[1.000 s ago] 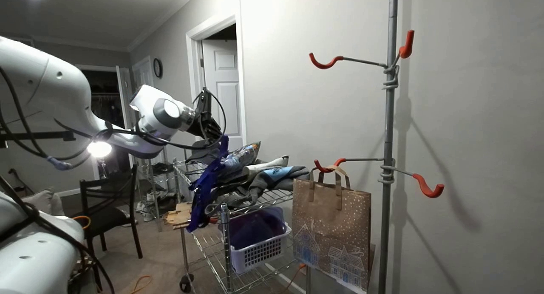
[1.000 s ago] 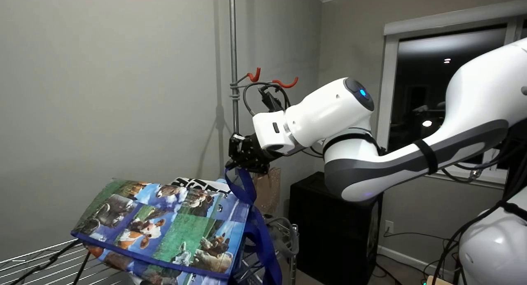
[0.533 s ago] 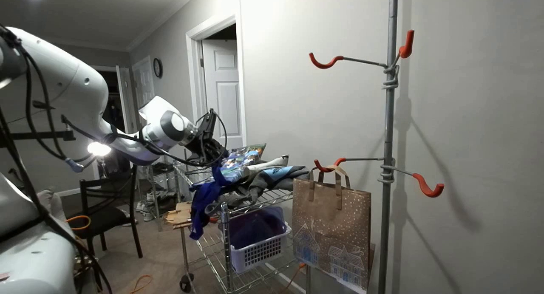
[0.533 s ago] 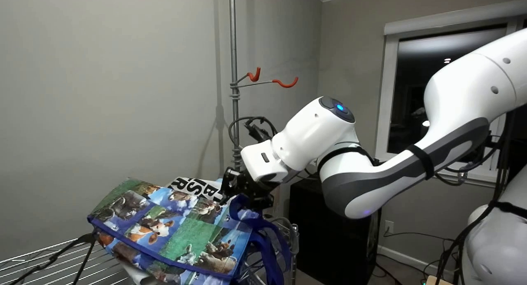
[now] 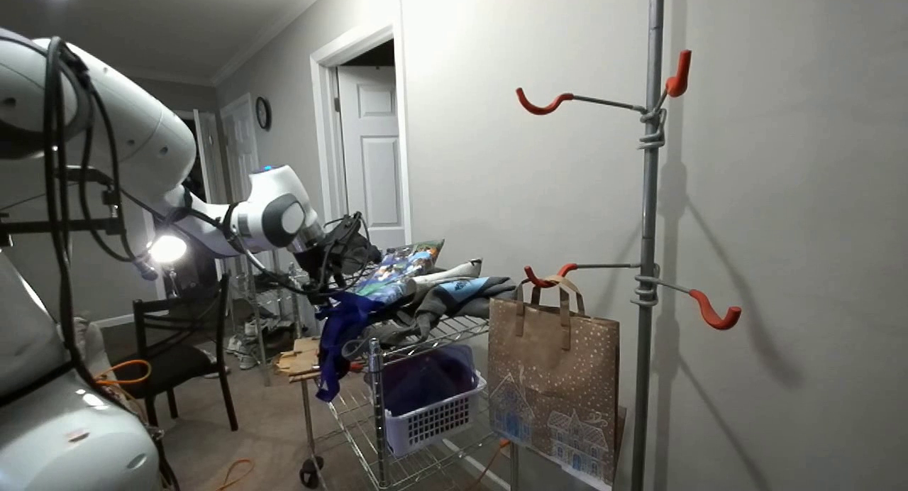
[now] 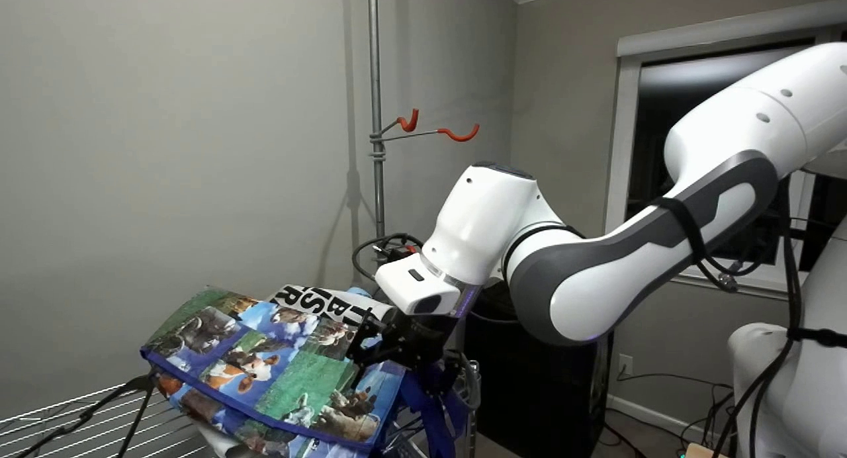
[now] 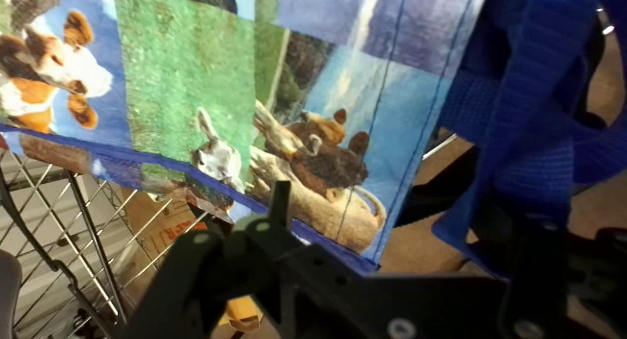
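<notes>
Gripper (image 7: 409, 214) spread near cow-print bag (image 7: 235, 94); window (image 6: 681, 81) only in exterior view.

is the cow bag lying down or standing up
Lying down: the cow bag shows its broad face upward in an exterior view.

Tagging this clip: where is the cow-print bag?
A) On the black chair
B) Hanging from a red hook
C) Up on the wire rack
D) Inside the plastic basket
C: in both exterior views the cow-print bag lies up on the wire rack, its blue straps drooping over the end.
</notes>
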